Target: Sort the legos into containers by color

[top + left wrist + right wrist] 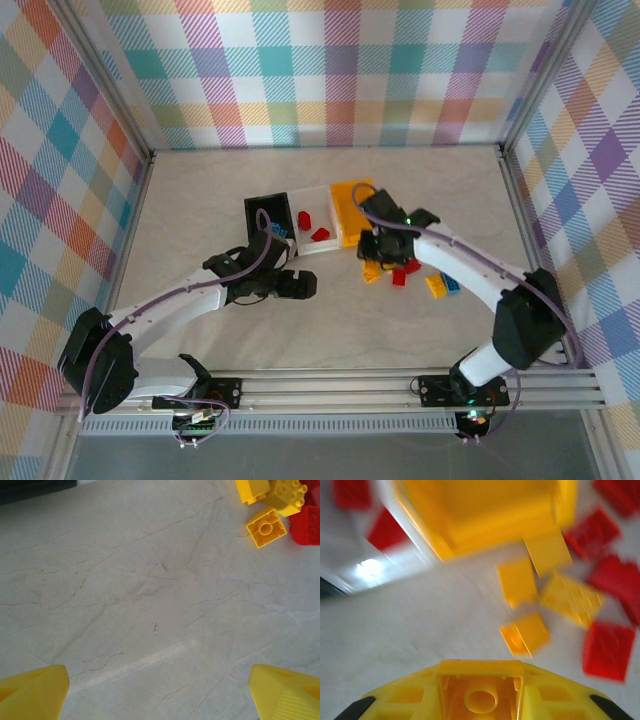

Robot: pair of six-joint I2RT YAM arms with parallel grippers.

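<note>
**Yellow brick pinched in the right gripper, next to the yellow-orange bin**

Yellow plastic sits between the fingers of the right gripper (376,247). Its wrist view shows them clenched on a small yellow brick (481,694). This gripper hangs at the near end of the yellow-orange bin (350,205).

Three bins stand side by side on the desk (200,230). The black bin (262,212) is on the left and the clear bin (322,212) in the middle, with the yellow-orange one on the right. Two red bricks (304,219) lie in the clear bin.

Loose legos (405,272) in red, yellow and light blue lie scattered on the desk, just right of the right gripper.

The left gripper (305,286) is spread wide and holds nothing. It hovers over bare desk on the near side of the black bin. A few yellow bricks (266,527) and a red one (306,525) lie at the upper right of its wrist view
</note>
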